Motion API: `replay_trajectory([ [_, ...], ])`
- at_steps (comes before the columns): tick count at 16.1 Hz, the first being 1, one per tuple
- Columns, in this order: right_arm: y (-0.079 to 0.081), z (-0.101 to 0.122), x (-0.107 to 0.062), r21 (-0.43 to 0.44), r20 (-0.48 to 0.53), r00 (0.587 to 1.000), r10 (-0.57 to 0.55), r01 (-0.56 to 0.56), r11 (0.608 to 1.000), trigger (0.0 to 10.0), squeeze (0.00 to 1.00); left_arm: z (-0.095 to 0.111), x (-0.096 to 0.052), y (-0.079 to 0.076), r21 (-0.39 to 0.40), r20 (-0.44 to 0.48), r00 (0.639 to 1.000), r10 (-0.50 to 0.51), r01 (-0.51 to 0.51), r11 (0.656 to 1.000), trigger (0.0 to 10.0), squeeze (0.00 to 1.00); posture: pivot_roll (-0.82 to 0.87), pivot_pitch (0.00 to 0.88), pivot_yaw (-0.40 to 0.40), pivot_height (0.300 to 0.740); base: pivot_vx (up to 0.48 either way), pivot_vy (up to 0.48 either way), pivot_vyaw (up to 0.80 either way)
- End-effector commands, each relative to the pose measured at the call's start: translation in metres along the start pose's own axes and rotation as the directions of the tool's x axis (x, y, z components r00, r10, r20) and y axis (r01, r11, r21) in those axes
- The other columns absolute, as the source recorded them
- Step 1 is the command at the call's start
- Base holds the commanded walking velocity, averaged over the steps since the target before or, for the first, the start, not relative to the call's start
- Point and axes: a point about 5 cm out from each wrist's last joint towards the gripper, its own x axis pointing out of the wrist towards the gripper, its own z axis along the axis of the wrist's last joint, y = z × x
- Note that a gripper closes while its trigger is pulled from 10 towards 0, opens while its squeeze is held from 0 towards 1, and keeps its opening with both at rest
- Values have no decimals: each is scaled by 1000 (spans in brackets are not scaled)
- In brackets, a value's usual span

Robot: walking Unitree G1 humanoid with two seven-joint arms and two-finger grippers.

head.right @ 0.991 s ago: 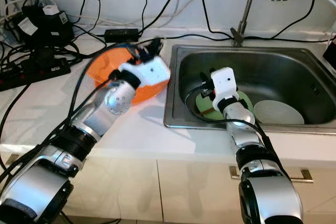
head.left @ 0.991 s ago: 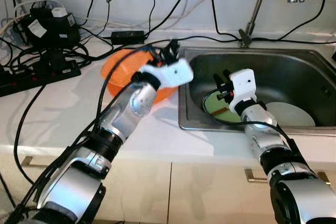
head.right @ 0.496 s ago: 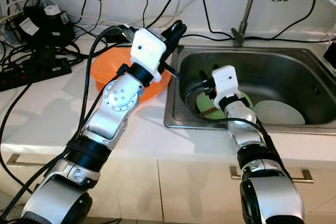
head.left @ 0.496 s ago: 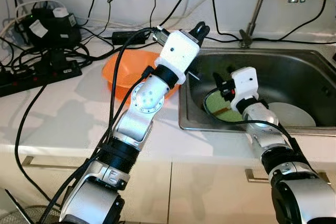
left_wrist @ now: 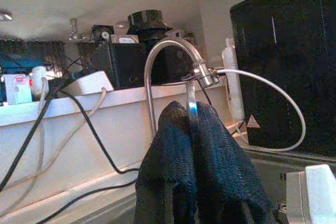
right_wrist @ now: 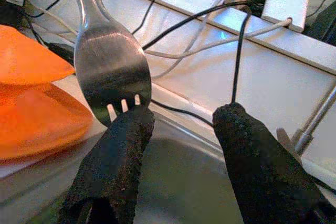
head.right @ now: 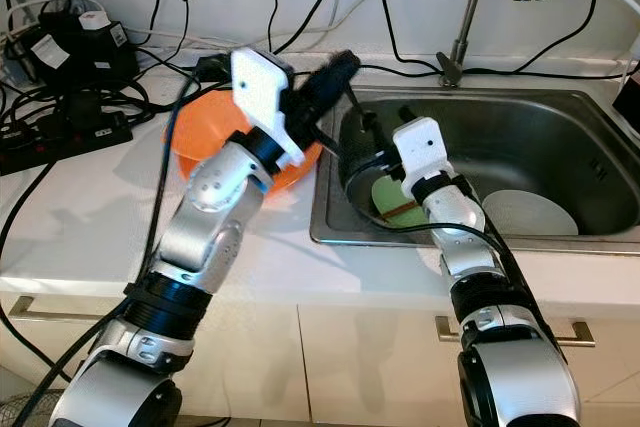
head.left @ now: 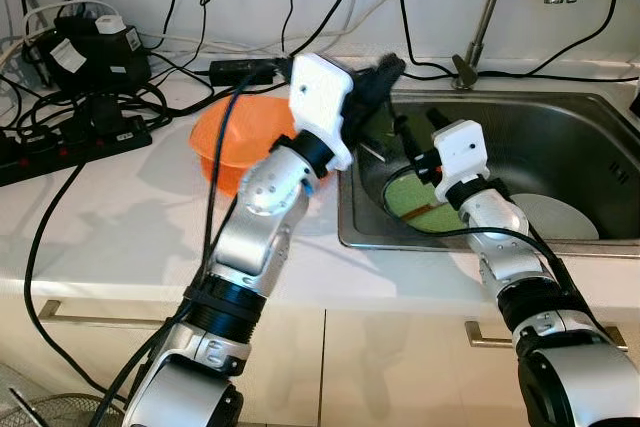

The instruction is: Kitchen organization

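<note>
My left gripper (head.left: 385,72) is raised over the left edge of the steel sink (head.left: 560,112), shut on a metal fork (left_wrist: 192,111) that stands on edge between its fingers. The fork's head (right_wrist: 110,72) hangs just in front of my right gripper (right_wrist: 181,116), its tines touching or almost touching one black finger (right_wrist: 123,145). My right gripper (head.left: 418,127) is open above a green plate (head.left: 420,202) in the sink. An orange bowl (head.left: 240,142) sits on the counter left of the sink, behind my left arm.
A white plate (head.left: 560,217) lies in the sink to the right of the green one. The faucet (head.left: 485,17) rises behind the sink. Power strips, adapters and several black cables (head.left: 80,77) crowd the counter's back left. The white counter front is bare.
My left arm has lifted from the orange bowl and swung right, bringing the fork over the sink edge close to my right gripper. The right gripper has risen slightly.
</note>
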Motion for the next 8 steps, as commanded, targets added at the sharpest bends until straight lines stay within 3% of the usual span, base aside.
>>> replay_trajectory([
  [1, 6, 10, 3, -24, 63, 997, 41, -40, 999, 10000, 0, 0, 0, -4, -11, -9, 999, -32, 32, 999, 10000, 0, 20, 0, 48, 740, 0, 0, 0],
  [8, 19, 11, 0, -32, 75, 987, 144, -142, 989, 10000, 0, -3, 0, -11, 49, -39, 997, -72, 74, 996, 10000, 0, 14, 0, 50, 740, 0, 0, 0],
])
